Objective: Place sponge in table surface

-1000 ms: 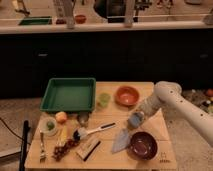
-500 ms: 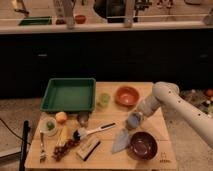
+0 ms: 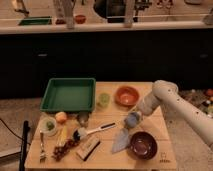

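Note:
The sponge [image 3: 131, 120] is a small light-blue block at the tip of my gripper [image 3: 134, 118], right of centre on the light tan wooden table surface [image 3: 107, 158]. The gripper is wide open and still opening, low down, with the sponge close to or touching the tabletop; I cannot tell which. My white arm [image 3: 167, 97] reaches in from the right. The sponge lies between the orange bowl [image 3: 126, 95] behind it and the dark red bowl [image 3: 143, 145] in front of it.
A flat grey-blue pointed piece [image 3: 120, 141] lies just in front of the sponge. A white-handled brush [image 3: 95, 130], a tan block [image 3: 87, 148], a green tray [image 3: 69, 94], a green cup [image 3: 103, 100], fruit [image 3: 61, 117] and a fork [image 3: 42, 147] fill the left.

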`<state>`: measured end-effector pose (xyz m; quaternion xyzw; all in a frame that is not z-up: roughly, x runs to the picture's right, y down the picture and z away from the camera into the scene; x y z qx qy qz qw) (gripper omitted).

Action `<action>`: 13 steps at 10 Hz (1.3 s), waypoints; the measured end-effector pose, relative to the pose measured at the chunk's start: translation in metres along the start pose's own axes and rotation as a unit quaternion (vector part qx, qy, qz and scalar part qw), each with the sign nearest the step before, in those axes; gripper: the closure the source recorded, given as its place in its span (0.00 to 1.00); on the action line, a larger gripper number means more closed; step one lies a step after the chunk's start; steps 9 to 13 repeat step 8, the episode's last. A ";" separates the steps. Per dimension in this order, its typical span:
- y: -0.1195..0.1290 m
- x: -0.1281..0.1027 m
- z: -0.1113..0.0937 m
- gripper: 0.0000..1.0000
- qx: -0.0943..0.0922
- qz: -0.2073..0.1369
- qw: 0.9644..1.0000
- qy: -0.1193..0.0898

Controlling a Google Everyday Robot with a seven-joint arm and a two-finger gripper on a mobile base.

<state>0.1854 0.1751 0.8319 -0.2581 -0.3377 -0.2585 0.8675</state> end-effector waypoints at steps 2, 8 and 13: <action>-0.001 0.000 0.001 0.20 0.001 0.000 1.000 -0.018; -0.005 0.009 -0.001 0.20 0.000 0.013 0.999 -0.038; -0.005 0.009 -0.001 0.20 0.000 0.013 0.999 -0.038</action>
